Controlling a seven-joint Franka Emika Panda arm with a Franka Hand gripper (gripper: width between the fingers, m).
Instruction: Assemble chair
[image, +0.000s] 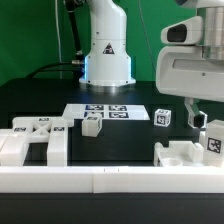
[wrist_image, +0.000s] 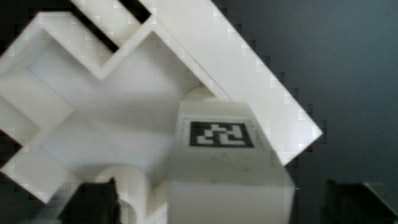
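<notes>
The chair is not built yet. Its white pieces lie apart on the black table. On the exterior view's left, near the front, sits a big blocky piece. A small block sits just to the right of it, close to the marker board. A small cube with a tag stands more to the exterior view's right. At the far right lie a low wide piece and, just to the right of it, a tagged piece.

The claw hangs just above the tagged piece. In the wrist view a white piece fills most of the picture, and its black-and-white tag faces the camera. The jaws show only as dark shapes beside it. They do not squeeze it but just sit near it.

A long white rail runs along the near edge. The robot's base stands at the far side, in the middle.
</notes>
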